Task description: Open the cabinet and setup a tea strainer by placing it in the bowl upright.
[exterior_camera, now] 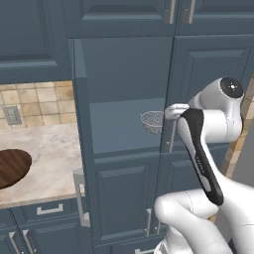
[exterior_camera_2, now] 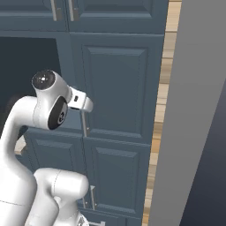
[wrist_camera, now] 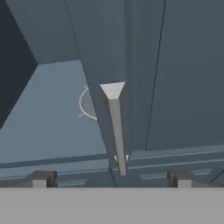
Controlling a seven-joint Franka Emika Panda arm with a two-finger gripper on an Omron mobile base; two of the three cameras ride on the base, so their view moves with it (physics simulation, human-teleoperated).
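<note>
Slate-blue cabinet (exterior_camera: 124, 99) stands half open: left door swung out, right door shut, so the opening step looks partly done, maybe enough. The tea strainer (exterior_camera: 153, 121) sits on the shelf inside, untouched; carrying it to the wooden bowl (exterior_camera: 12, 167) on the counter remains. The gripper (wrist_camera: 111, 179) is spread wide, empty, facing the right door's silver handle (wrist_camera: 117, 131). The left base view alone catches the bowl; the hand view shows the strainer's mesh behind the handle.

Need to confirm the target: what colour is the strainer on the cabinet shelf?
Silver wire mesh; the tea strainer shows best in the left base view.
</note>
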